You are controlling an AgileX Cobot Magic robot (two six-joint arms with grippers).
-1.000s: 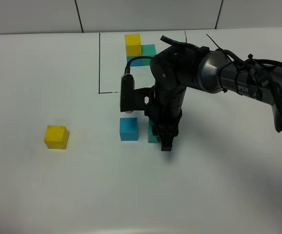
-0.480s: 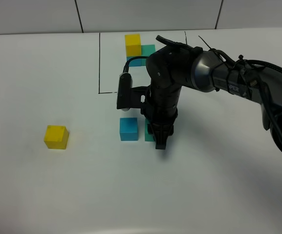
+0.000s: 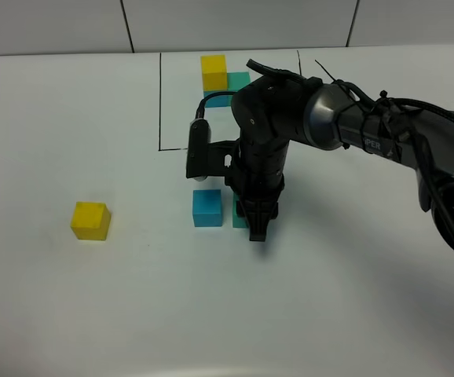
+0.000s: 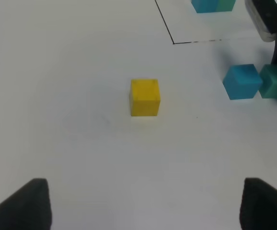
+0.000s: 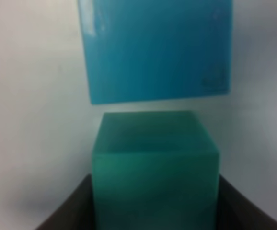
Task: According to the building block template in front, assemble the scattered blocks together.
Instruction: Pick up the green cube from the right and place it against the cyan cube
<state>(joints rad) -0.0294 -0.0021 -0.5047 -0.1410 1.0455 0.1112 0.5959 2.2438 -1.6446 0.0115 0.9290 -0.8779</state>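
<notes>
The building block template [image 3: 214,71] stands at the back inside a thin black-lined rectangle [image 3: 159,102]: yellow cube on blue, teal-green beside. The loose yellow cube [image 3: 90,221] [image 4: 145,97] sits alone at the left. The loose sky-blue cube [image 3: 207,207] [image 5: 157,50] sits mid-table. My right gripper [image 3: 257,225] [image 5: 155,206] is shut on the loose teal-green cube [image 3: 238,214] [image 5: 155,163] and holds it on the table just right of the blue cube, a thin gap between them. My left gripper [image 4: 143,211] is open and empty, well back from the yellow cube; it does not show in the exterior view.
The right arm [image 3: 353,126] reaches in from the right and covers part of the template's frame. A white table [image 3: 133,298] carries everything, with a tiled wall [image 3: 54,23] behind it.
My right gripper has slid left with the teal-green cube, closing some of the gap to the blue cube. The yellow cube has not moved.
</notes>
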